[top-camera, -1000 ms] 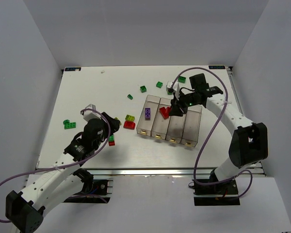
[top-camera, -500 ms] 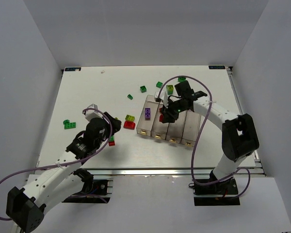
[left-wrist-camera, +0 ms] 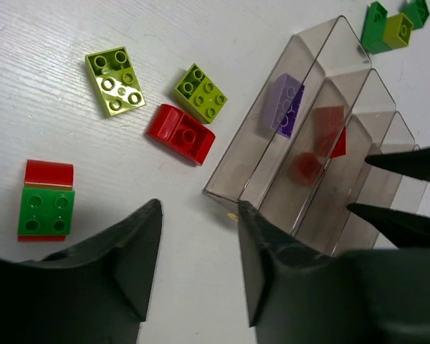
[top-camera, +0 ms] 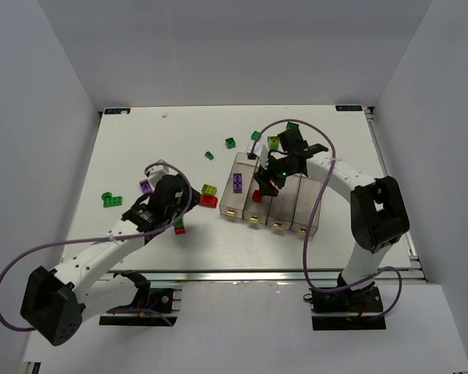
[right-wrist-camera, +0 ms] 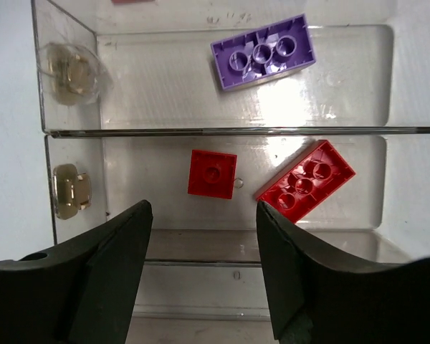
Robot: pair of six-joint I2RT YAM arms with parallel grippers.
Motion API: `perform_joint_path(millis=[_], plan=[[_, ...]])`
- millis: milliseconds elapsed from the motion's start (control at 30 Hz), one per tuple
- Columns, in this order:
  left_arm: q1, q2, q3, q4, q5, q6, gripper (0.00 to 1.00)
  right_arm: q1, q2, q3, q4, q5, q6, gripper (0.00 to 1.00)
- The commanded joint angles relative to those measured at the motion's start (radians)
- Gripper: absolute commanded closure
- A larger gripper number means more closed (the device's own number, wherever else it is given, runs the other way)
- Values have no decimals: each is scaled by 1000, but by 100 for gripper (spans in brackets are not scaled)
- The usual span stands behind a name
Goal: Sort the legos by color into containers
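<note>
The four joined clear containers (top-camera: 308, 204) stand mid-table. The first holds a purple lego (top-camera: 237, 182), the second two red legos (right-wrist-camera: 212, 173) (right-wrist-camera: 306, 180). My right gripper (top-camera: 265, 183) hovers open and empty over the second bin; the right wrist view shows its tips (right-wrist-camera: 203, 208) above the bin walls (right-wrist-camera: 201, 131). My left gripper (top-camera: 186, 204) is open and empty, well above the table left of the bins (left-wrist-camera: 322, 43). In the left wrist view (left-wrist-camera: 198, 208), a red lego (left-wrist-camera: 180, 133), two yellow-green legos (left-wrist-camera: 115, 79) (left-wrist-camera: 201, 92) and a green-on-red stack (left-wrist-camera: 46, 204) lie ahead of it.
Loose legos lie elsewhere: dark green (top-camera: 111, 199) and purple (top-camera: 146, 186) at the left, small green ones (top-camera: 229, 142) (top-camera: 256, 135) behind the bins, a yellow-green one (top-camera: 273, 142) and a green one (top-camera: 293, 126) by the right arm. White walls surround the table.
My right gripper moved left and nearer over the bins; the red lego by its tips now lies in the second bin. My left wrist turned, uncovering a purple lego.
</note>
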Motion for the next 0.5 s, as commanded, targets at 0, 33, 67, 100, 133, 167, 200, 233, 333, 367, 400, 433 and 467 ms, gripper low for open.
perform_joint_path(millis=[0, 33, 67, 100, 133, 167, 200, 233, 333, 367, 400, 433, 467], plan=[[-1, 83, 131, -90, -4, -102, 48, -11, -85, 53, 32, -23, 40, 35], [0, 137, 154, -109, -4, -140, 51, -16, -96, 52, 38, -31, 50, 38], [0, 164, 179, -145, -4, -157, 52, -24, -116, 51, 42, -43, 70, 42], [0, 194, 202, -169, 3, -175, 52, -30, -123, 56, 44, -51, 79, 47], [0, 223, 252, -186, 6, -214, 53, -33, -131, 58, 44, -58, 88, 53], [5, 282, 277, -231, 14, -229, 51, -42, -145, 59, 44, -74, 97, 62], [9, 315, 301, -256, 29, -244, 49, -48, -153, 59, 44, -81, 114, 64], [12, 347, 328, -284, 40, -267, 46, -53, -159, 56, 44, -88, 122, 66], [29, 473, 432, -386, 66, -288, 33, -68, -188, 41, 65, -97, 148, 62], [34, 500, 469, -417, 71, -286, 33, -77, -199, 27, 78, -98, 153, 59], [37, 543, 483, -430, 77, -289, 30, -81, -205, 22, 82, -98, 156, 58], [38, 560, 492, -434, 83, -294, 30, -85, -208, 16, 87, -100, 159, 58], [43, 583, 506, -434, 95, -297, 30, -93, -212, 7, 91, -103, 162, 57]])
